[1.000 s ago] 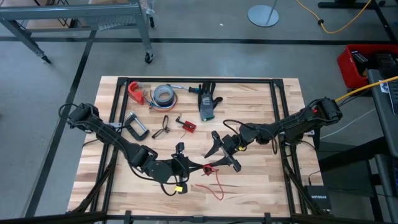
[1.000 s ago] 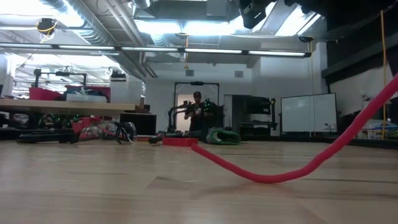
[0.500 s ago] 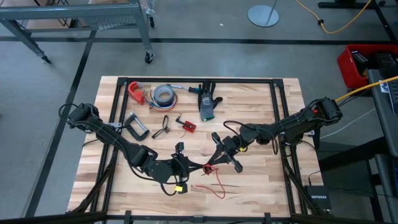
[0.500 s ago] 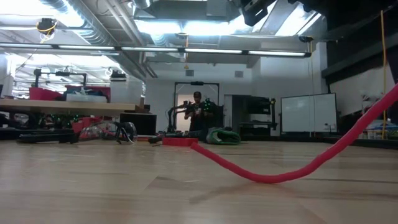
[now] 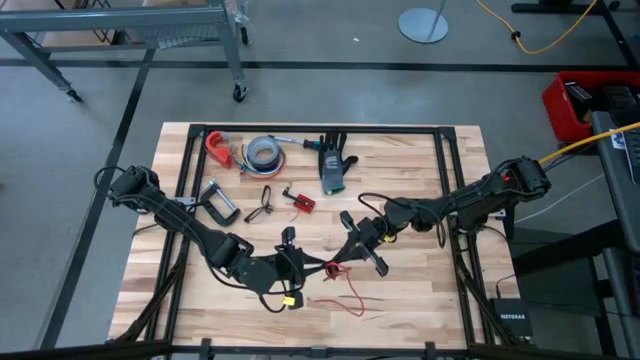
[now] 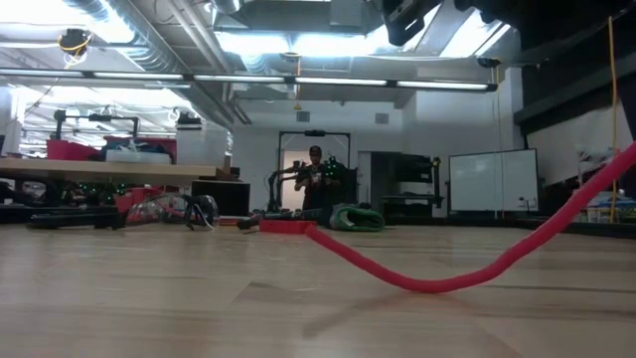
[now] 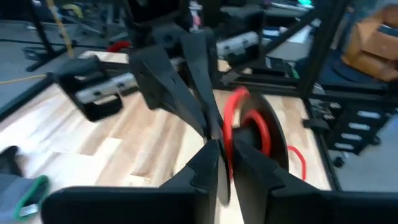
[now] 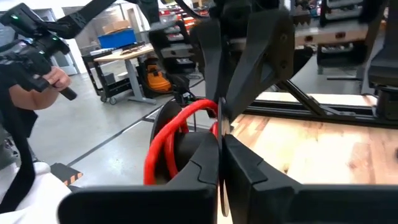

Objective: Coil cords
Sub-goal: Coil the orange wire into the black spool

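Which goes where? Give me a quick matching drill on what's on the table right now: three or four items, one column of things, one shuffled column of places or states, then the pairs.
Things:
1. grey tape roll
2. glove
3. red wire
4. right gripper

Places or states:
A. trails loose over the near part of the table
B. shut on the red wire, tip to tip with the left gripper
C. far edge, beside the red clamp
D. far edge, right of the tape roll

Pairs: 1-C, 2-D, 3-A, 4-B

Both grippers (image 5: 335,268) meet, only the right's jaws pinched.
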{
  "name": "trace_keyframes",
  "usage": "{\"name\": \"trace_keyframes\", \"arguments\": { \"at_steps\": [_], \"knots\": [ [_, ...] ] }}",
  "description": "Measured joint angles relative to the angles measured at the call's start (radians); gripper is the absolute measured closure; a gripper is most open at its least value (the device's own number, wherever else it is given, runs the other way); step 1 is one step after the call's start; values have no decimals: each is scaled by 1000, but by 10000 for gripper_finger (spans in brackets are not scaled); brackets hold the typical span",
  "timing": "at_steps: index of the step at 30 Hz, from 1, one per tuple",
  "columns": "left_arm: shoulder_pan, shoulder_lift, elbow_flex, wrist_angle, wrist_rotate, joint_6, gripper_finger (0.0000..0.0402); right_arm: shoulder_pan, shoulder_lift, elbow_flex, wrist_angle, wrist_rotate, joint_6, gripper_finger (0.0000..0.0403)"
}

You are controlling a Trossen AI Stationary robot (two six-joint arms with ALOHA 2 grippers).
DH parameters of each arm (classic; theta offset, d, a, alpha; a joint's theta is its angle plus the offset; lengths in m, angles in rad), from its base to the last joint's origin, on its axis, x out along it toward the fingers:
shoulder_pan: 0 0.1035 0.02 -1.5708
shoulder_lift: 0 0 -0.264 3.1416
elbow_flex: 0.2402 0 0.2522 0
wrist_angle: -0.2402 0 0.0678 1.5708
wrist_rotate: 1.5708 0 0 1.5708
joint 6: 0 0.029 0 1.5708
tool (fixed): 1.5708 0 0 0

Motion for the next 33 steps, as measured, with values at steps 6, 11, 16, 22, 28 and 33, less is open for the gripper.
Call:
{"name": "trace_keyframes", "arguments": {
  "at_steps": [6,11,16,22,28,33],
  "knots": [
    [-3,-38,1,-28,-85,-4,319,-20,0,0,-21,-4,1,396],
    [-3,-90,1,-127,-88,-35,289,-64,0,-1,-28,-5,2,396],
    [-3,-102,1,-187,-87,-95,282,-127,-5,-1,-29,11,2,396],
    [-4,-102,1,-318,-75,-296,292,-218,-16,-1,-21,101,1,396],
    [11,-60,1,-340,-80,-441,299,-286,-20,0,7,206,3,396],
    [53,22,1,-337,-110,-535,300,-302,-20,43,9,226,1,396]
  ]
}}
